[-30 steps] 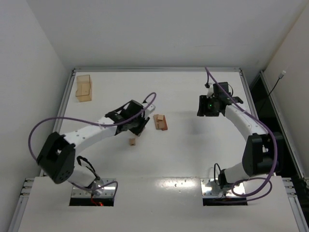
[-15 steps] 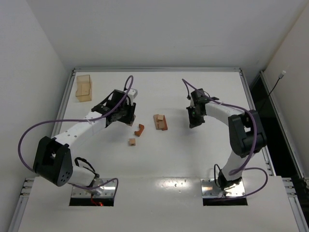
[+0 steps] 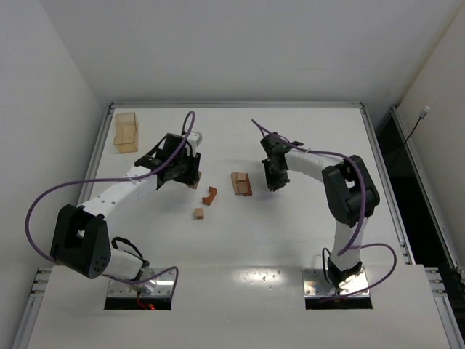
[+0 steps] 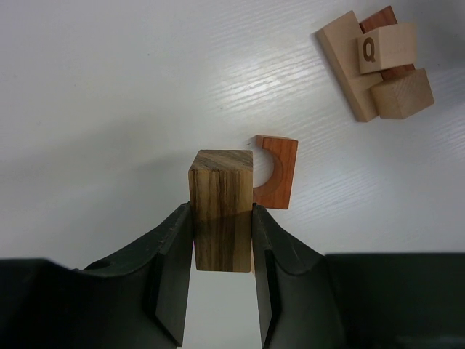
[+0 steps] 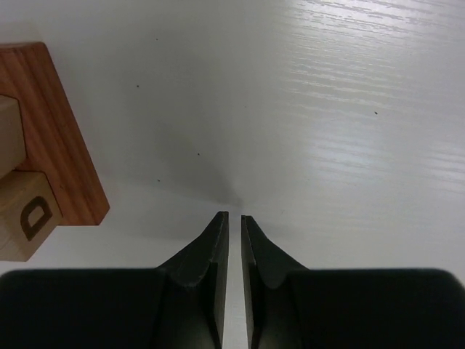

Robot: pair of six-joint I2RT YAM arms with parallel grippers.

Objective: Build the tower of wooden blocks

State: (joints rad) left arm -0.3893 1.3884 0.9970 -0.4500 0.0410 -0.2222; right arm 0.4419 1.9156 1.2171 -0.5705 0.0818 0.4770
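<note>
Holding a dark striped block (image 4: 221,193) upright between its two fingers, your left hand (image 4: 221,218) is closed firmly on it at the lower middle of the left wrist view. Just behind this block a reddish arch block (image 4: 277,171) lies on the white surface (image 4: 109,87); I cannot tell if the two touch.

The wood block tower (image 4: 374,62) is at the upper right of the same view. For now it is only a low group: a tan bar, a reddish plank and two cubes, one with a letter. Your right hand (image 5: 234,222) is near the right side of this group, its fingers almost together and with nothing between them. A small tan cube (image 3: 198,213) lies apart, lower in the top view.

I judge that the step in hand is bringing your right hand to the tower. The next move asks you to reach the group with your right hand and close it on a piece there, while the left keeps the striped block held clear.
</note>
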